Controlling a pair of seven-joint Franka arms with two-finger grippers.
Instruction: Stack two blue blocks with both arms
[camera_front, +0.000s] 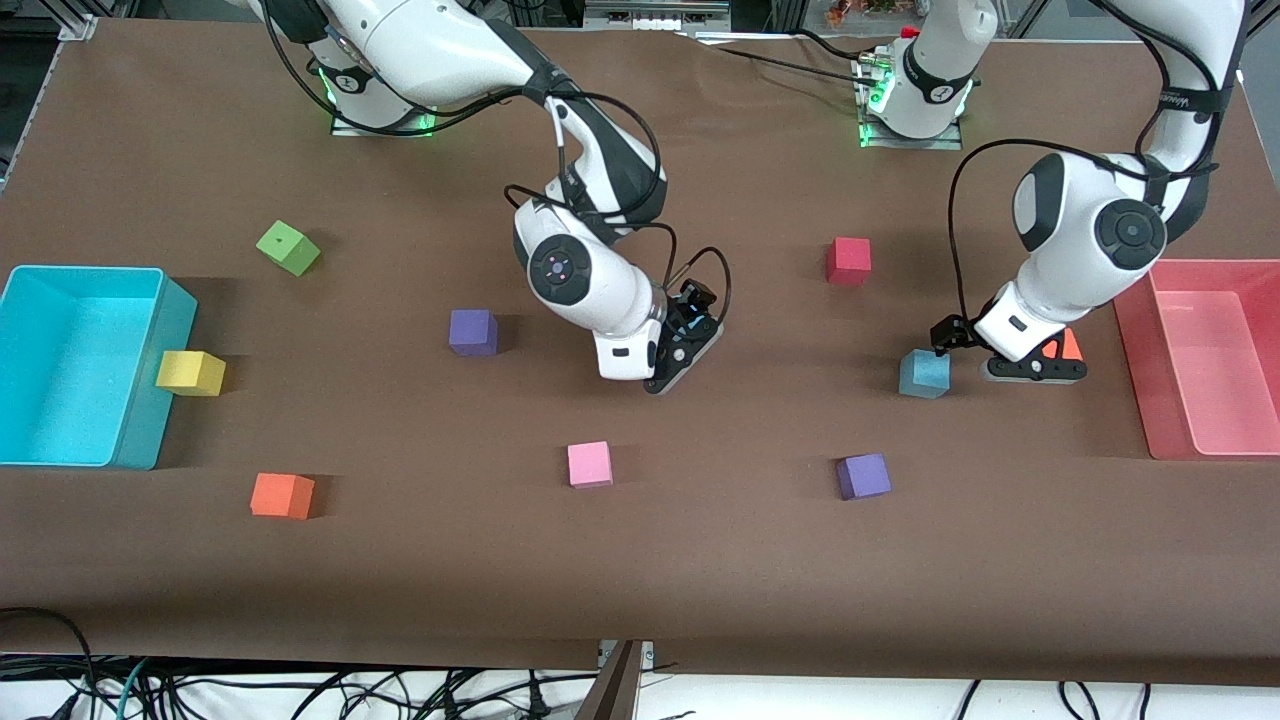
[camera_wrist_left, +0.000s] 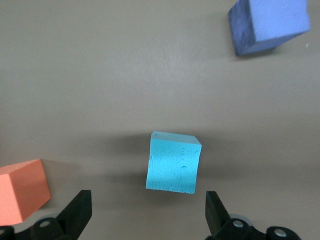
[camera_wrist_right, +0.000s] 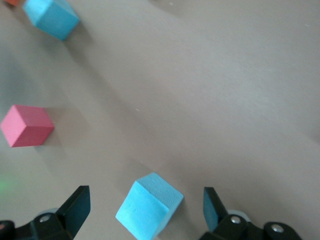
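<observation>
One blue block (camera_front: 924, 373) on table toward left arm's end, just beside left gripper (camera_wrist_left: 147, 212), fingers spread wide w/ nothing held, orange block (camera_wrist_left: 21, 191) beside it, second blue block (camera_wrist_right: 149, 206) mid-table btwn right gripper's (camera_wrist_right: 146, 214) spread, empty fingers.

The small sky-blue foam cube (camera_wrist_left: 173, 162) looks matt and finely pitted, with faint creases on one face. The brown table cover (camera_front: 700, 560) is matt, like paper or felt. The white robot arm shells (camera_front: 1070, 250) are glossy plastic.
</observation>
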